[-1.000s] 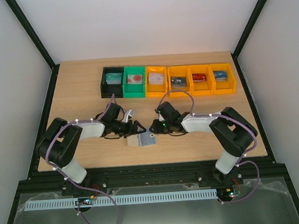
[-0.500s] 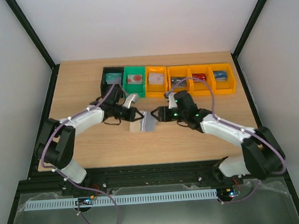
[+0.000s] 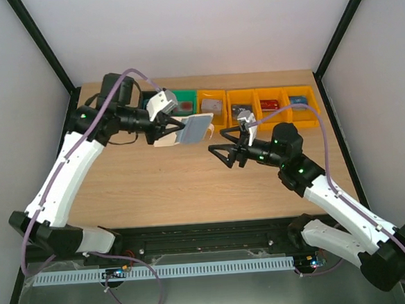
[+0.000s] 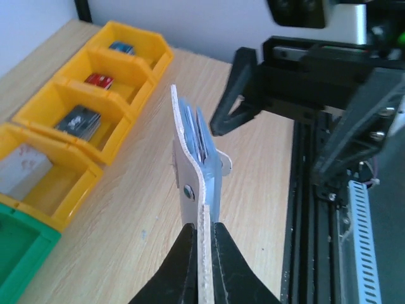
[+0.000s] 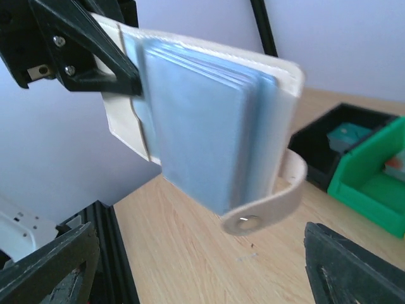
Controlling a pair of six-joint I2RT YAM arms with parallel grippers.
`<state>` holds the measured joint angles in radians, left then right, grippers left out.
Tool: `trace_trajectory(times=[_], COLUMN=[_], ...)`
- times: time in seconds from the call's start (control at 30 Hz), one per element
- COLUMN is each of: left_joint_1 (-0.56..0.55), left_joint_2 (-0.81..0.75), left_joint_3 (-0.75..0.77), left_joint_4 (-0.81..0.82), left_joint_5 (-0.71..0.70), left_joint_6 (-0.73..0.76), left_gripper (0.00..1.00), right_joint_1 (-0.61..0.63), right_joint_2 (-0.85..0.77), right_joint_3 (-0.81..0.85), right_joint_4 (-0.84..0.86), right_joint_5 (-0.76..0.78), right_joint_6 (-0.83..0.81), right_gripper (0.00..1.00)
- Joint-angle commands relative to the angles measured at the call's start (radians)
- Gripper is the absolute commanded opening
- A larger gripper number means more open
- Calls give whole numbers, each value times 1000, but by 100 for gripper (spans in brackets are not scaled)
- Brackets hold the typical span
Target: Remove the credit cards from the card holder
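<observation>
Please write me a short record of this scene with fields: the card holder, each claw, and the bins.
card holder: in the air above the table, snap tab undone, blue sleeves showing
left claw: shut on the card holder's white cover
right claw: open, facing the card holder, not touching it
bins: one black, one green, four orange, in a row; credit cards inside
</observation>
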<state>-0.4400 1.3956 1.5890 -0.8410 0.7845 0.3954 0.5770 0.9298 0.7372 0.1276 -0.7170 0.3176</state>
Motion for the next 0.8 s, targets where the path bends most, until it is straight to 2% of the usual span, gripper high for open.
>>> trace_trajectory(times=[0.0,0.13,0.37,0.47,0.67,0.77], left_joint_1=[1,1,1,1,1,1], left_joint_2=[-60,-82,-84,-88,-90,-91], left_joint_3=[128,171,187,189,182,182], left_joint_4=[-222,-229,-204,-205,-210,-215], left_joint_5=[86,121,187,184,197,197], left_joint_6=[126,91,49,54,64,72], left_gripper=[2,2,2,2,2,2], right_joint_1=[2,3,4,4,6,6], right_joint_2=[-74,-89,-42,-47,-37,-26], right_joint_3=[41,67,106,112,125,134], right_joint_4=[14,38,86,101,118,118], right_joint_5=[-79,-74,-109,-109,-124,-96], right_joint_6=[-99,-76,-12,-10,7,0], right_gripper=[88,89,83,77,77,70])
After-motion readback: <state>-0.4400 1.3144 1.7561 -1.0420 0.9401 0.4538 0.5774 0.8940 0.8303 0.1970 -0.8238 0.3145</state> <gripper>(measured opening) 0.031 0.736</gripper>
